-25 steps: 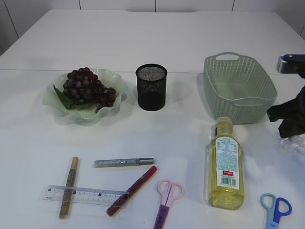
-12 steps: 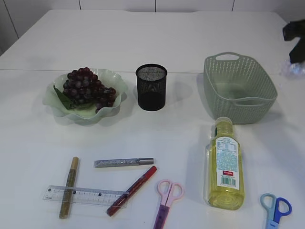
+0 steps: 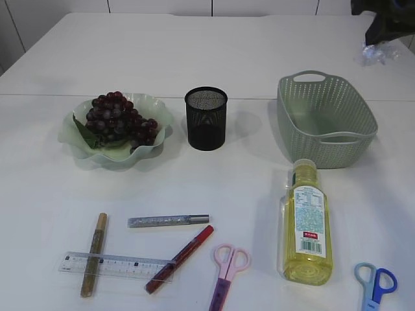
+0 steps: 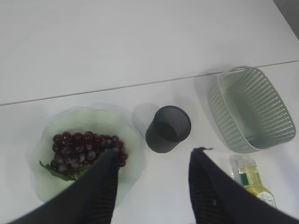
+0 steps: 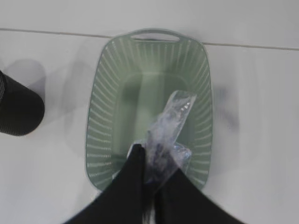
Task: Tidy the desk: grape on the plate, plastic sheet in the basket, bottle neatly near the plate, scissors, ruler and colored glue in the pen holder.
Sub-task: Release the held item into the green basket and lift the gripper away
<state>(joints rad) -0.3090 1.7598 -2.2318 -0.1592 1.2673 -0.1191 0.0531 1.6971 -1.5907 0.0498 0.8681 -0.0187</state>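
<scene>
Hanging above basket (image 5: 117, 74): plastic sheet (image 5: 170, 126) clamped in right end effector (image 5: 150, 161)

A test desk in a plain room: a white table (image 3: 194, 58) with stationery, white panelled wall (image 3: 162, 6) behind

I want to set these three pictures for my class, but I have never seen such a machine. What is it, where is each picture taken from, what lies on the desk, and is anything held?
It is a two-armed robot; each arm ends in a pincer. One picture looks at the desk from the front, the other two from cameras on the wrists.

On the desk: grapes on a plate, a mesh pen holder, a basket, a bottle lying down, a ruler, glue sticks, and scissors.

The right pincer is shut on a plastic sheet, above the basket. The left pincer hangs open and empty.
</scene>
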